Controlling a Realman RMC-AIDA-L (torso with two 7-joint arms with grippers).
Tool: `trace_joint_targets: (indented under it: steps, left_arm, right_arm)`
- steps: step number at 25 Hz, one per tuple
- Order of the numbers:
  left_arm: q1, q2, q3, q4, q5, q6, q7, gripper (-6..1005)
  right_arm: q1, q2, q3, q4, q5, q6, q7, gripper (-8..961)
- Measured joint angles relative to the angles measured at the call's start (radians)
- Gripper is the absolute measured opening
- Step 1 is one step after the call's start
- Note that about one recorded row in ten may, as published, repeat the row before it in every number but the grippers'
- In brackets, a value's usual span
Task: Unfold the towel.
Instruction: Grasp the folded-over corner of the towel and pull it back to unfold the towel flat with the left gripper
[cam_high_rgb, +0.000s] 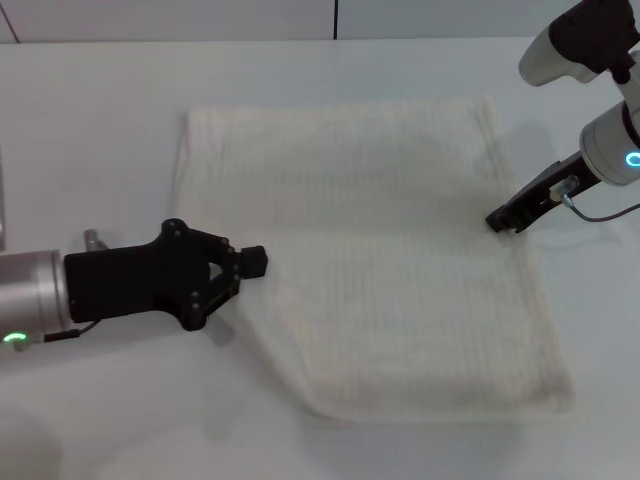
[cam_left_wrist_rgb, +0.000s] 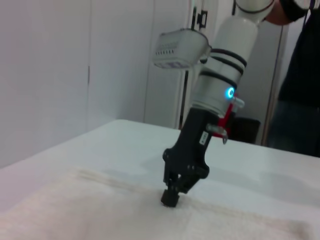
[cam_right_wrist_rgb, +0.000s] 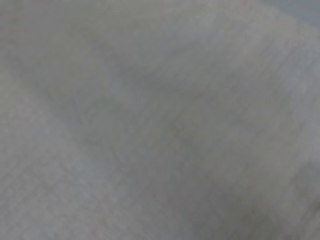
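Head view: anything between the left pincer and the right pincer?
Only the towel, spread across the table. The left pincer is at its left edge, the right pincer down at its right side.

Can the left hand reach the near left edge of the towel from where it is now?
Yes, it is already there. The left hand holds the towel's left edge up off the table. The right hand is down on the towel's right side, well away from it.

White bench (cam_high_rgb: 100, 130) spans whole head view, surface matte and partly covered by the towel. Beyond bench's far edge: pale wall panels (cam_left_wrist_rgb: 60, 70) with dark vertical seam. In left wrist view, past bench, person in dark clothes (cam_left_wrist_rgb: 300, 85) stands, partly cropped.
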Motion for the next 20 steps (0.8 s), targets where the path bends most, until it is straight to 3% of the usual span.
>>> trace_joint_targets:
  steps: [20]
  left_arm:
    - [0.106,0.004,0.034,0.055,-0.076,0.088,0.044,22]
  right_arm:
    - [0.0,0.0,-0.001,-0.002,0.0,-0.003,0.009,-2]
